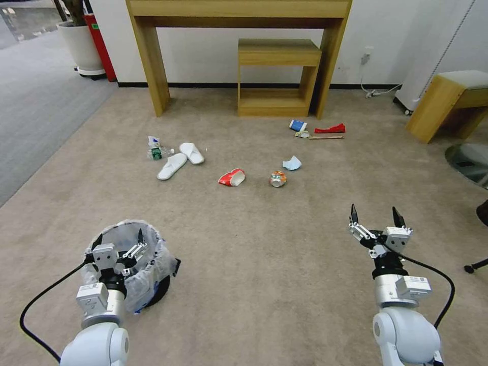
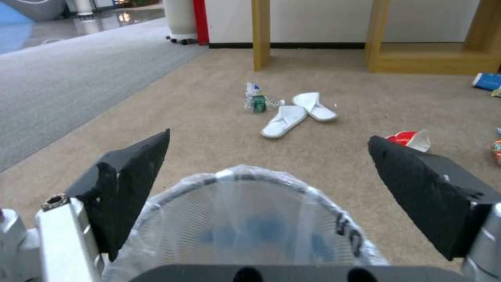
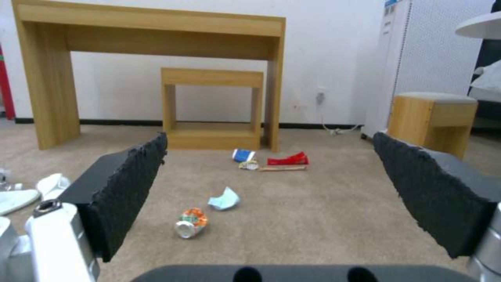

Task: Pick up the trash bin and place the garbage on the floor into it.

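Observation:
The trash bin [image 1: 147,274], black with a clear wrinkled liner, stands on the carpet at lower left. My left gripper [image 1: 118,238] hovers open over its mouth; in the left wrist view the lined rim [image 2: 245,184] lies between the black fingers [image 2: 136,172]. My right gripper [image 1: 374,211] hangs open above bare carpet at lower right. The garbage lies ahead: two white slippers [image 1: 173,165], a bottle [image 1: 156,150], a red-white packet [image 1: 232,177], an orange can [image 1: 278,178], a pale blue mask [image 1: 292,163], a blue-white cup [image 1: 298,125], a red wrapper [image 1: 330,129] and a stick [image 1: 326,136].
A tall wooden console table [image 1: 147,61] with a low wooden shelf [image 1: 277,76] under it stands against the far wall. A wooden stool [image 1: 447,104] is at right, a white plant pot [image 1: 81,46] and red box [image 1: 101,46] at far left. A chair foot [image 1: 470,268] sits at the right edge.

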Controlling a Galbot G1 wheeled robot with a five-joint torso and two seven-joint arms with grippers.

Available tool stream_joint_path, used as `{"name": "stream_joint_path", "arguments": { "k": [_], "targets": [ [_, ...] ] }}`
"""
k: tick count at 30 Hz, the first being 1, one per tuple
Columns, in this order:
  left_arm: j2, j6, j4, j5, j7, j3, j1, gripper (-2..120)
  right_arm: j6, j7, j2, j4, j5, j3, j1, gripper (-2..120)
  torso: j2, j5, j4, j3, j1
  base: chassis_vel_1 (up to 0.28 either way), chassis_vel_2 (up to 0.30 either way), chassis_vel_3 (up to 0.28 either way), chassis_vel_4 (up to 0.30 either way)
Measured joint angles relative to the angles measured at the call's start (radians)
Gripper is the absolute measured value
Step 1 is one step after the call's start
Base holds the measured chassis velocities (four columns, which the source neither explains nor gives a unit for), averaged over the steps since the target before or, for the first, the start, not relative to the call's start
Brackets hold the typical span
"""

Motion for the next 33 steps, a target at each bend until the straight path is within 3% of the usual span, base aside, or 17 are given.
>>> {"name": "stream_joint_path", "arguments": {
  "k": [33],
  "targets": [
    [0.000,-0.002,0.003,0.002,-0.001,0.000,0.002,100,0.037,-0.001,-0.005,-0.011,0.010,0.005,-0.001,100,0.000,0.0000,0.0001,0.000,0.000,0.125,0.119,-0.119,-0.120]
  ]
}}
